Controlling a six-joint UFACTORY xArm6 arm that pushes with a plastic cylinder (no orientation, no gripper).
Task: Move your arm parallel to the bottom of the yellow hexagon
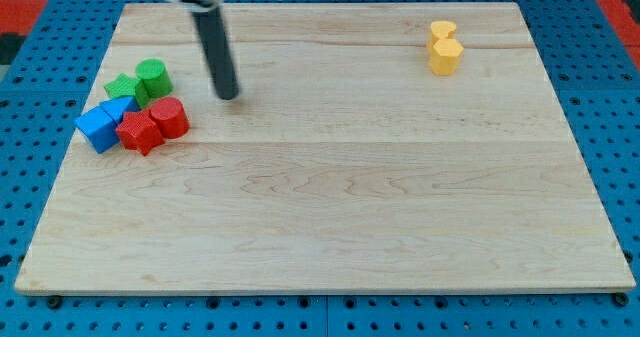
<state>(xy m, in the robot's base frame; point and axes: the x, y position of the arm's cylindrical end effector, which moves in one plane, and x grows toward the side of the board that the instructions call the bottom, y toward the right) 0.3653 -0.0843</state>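
The yellow hexagon [446, 56] lies on the wooden board [330, 207] near the view's top right. A second yellow block [442, 30], its shape unclear, touches its upper side. My tip [229, 94] rests on the board in the upper left part, far to the left of the yellow hexagon and a little lower than it in the view. The tip touches no block; the nearest is the red cylinder, to its lower left.
A cluster of blocks sits at the view's left: a green cylinder [154, 77], a green star-like block [125, 87], a red cylinder [170, 117], a red star-like block [139, 132], and two blue blocks [98, 127] [118, 108]. A blue pegboard [40, 37] surrounds the board.
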